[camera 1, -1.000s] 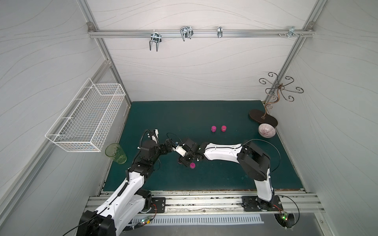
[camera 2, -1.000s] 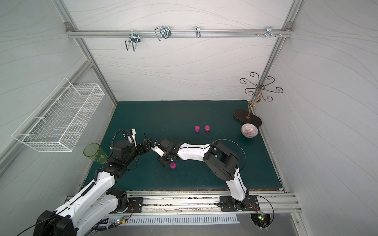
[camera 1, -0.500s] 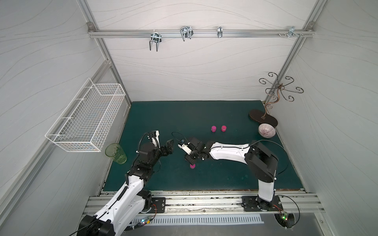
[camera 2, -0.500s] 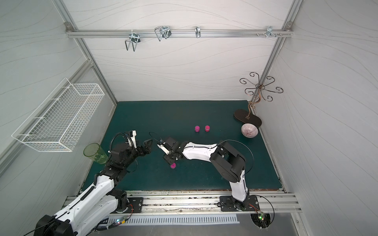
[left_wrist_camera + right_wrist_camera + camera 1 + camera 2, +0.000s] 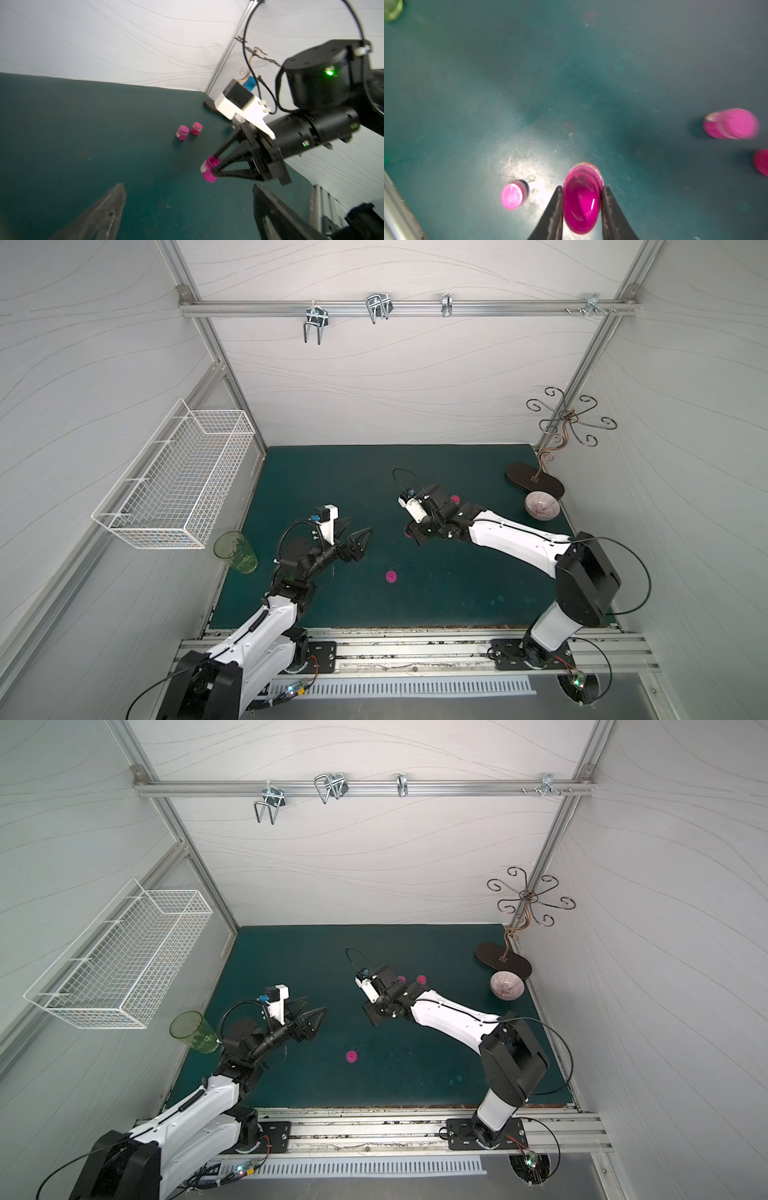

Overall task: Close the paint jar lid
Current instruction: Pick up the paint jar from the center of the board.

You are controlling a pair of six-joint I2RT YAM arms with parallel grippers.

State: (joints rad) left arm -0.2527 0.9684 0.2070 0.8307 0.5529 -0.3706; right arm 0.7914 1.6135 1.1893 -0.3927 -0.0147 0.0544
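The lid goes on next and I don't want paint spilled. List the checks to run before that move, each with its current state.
1. Open paint jar clamped in the right gripper: ok, a finger presses each side.
2. Jar mouth uncovered: ok.
3. Lid lying free on the mat: ok, nothing touches it.
4. Left gripper open and empty, ready to pick up the lid: ok.
5. Two closed jars out of the way: not fully, they stand well apart from the lid but close to the right gripper.
6. Held jar upright and lid right side up: cannot tell.
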